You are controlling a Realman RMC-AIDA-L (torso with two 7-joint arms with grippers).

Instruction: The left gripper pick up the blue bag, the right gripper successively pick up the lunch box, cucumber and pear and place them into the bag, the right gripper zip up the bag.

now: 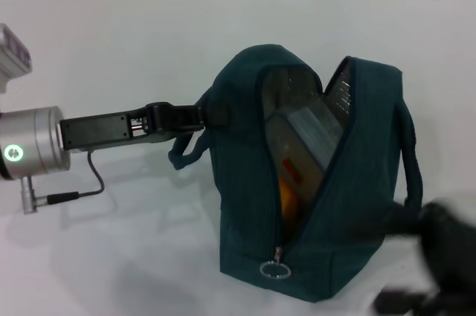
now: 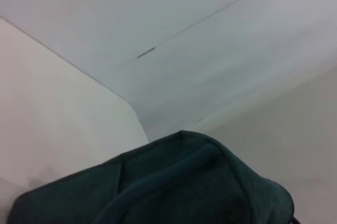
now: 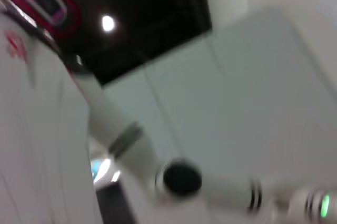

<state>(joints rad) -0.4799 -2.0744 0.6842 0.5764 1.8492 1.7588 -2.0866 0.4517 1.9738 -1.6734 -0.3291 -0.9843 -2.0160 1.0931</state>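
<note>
- Right gripper (image 1: 439,271) sits nearest our head camera, a dark blurred mass low at the right beside the bag's base; we cannot tell how its fingers stand. Its wrist view points off at the room and shows no task item.
- Table (image 1: 111,256): white, biggest surface, bears everything.
- Blue bag (image 1: 312,182): upright mid-table, reads dark teal, mouth gaping toward us. We judge it is propped this way so loading and zipping stay easy.
- Left gripper (image 1: 195,117): reaches in from the left, clamped on the bag's strap near the top, steadying it upright. Left wrist view shows only the bag's rounded top, mostly against the pale panels beyond the table.
- Lunch box (image 1: 312,134): grey-lidded, leaning inside the opening.
- Orange-yellow item (image 1: 286,193) lower inside, possibly the pear; too hidden to confirm. Cucumber not visible.
- Zipper pull ring (image 1: 274,269): at the track's bottom, so the bag is unzipped; zipping looks like the remaining step.
</note>
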